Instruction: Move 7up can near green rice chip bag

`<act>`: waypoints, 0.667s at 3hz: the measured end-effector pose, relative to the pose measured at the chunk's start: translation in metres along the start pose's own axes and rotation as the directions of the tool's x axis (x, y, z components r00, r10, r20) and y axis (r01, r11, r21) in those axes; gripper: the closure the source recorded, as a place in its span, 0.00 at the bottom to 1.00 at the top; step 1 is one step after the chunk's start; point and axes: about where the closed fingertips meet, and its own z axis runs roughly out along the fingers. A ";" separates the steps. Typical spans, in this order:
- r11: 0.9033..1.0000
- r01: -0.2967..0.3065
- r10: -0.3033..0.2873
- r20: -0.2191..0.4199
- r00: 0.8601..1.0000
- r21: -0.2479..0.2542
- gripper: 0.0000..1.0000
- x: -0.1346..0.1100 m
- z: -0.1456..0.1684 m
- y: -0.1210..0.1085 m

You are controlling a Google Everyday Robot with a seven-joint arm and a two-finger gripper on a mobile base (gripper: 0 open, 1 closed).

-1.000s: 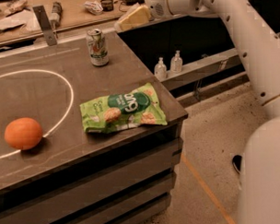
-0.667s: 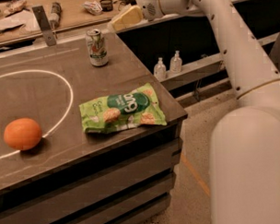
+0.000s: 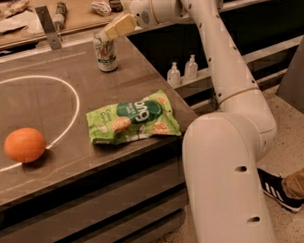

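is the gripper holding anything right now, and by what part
No, nothing. The gripper is at the top rim of the 7up can, which stands upright on the table, but it is open and does not have hold of the rim.

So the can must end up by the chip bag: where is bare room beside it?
Bare table lies between the 7up can and the green rice chip bag, and left of the bag toward the orange. The bag's right and front sides sit at the table edge, no room. The gripper is at the can's top.
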 end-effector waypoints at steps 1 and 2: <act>1.000 -0.019 0.020 -0.019 1.000 0.004 0.00 0.011 0.006 0.001; 1.000 -0.017 0.018 -0.047 0.999 0.007 0.00 0.027 0.013 0.002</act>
